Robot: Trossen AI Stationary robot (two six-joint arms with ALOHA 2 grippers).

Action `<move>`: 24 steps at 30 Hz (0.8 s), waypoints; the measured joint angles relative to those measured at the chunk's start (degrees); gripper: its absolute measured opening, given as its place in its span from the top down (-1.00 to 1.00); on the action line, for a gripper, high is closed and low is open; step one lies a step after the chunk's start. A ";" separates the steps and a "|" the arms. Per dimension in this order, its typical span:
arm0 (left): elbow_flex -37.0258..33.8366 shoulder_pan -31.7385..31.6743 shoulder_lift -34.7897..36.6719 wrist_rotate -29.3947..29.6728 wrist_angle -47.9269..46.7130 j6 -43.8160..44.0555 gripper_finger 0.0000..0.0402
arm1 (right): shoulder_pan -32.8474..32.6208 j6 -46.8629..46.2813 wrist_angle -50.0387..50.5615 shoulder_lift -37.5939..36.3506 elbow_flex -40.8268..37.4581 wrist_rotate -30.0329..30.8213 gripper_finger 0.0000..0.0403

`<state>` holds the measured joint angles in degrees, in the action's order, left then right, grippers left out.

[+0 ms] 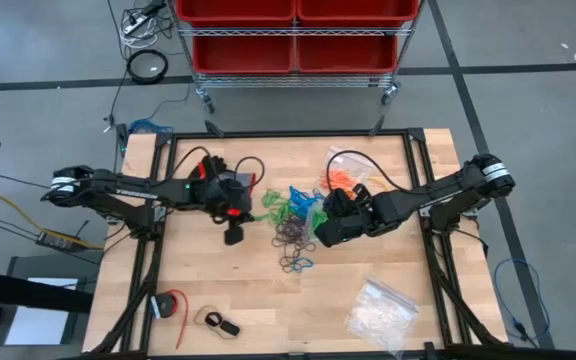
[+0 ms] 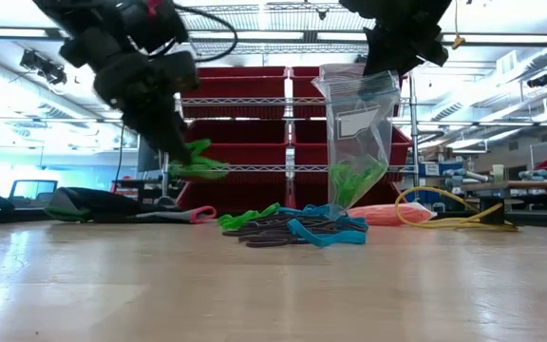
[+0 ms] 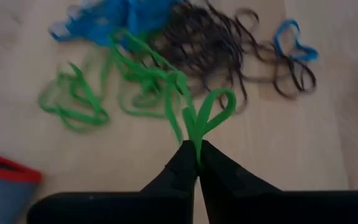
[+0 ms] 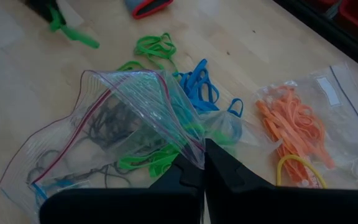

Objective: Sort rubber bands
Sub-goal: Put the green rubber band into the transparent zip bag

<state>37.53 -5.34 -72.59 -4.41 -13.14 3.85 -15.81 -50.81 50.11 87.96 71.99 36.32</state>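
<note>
Centrally in the high view, the rubber bands (image 1: 293,222) lie in a loose pile of green, blue and black loops on the wooden table (image 1: 218,290). Left of the pile, the left gripper (image 3: 197,163) has its fingers pressed together on a few green bands (image 3: 207,115), lifted clear of the table in the low view. Right of the pile, the right gripper (image 4: 202,163) pinches the rim of a clear zip bag (image 4: 114,121) that hangs open, with green bands in its bottom. At the right of the right wrist view, a second clear bag (image 4: 309,124) lies flat, holding orange bands. Lower right in the high view lies a bag of whitish pieces (image 1: 380,310).
</note>
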 joint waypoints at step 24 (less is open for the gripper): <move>-8.84 0.59 -10.65 -1.52 19.93 8.56 0.73 | 0.00 0.31 -0.44 0.03 0.00 0.07 1.00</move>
<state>28.69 -4.75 -83.24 -5.93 6.79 12.41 -15.81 -50.50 49.67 88.00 71.99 36.38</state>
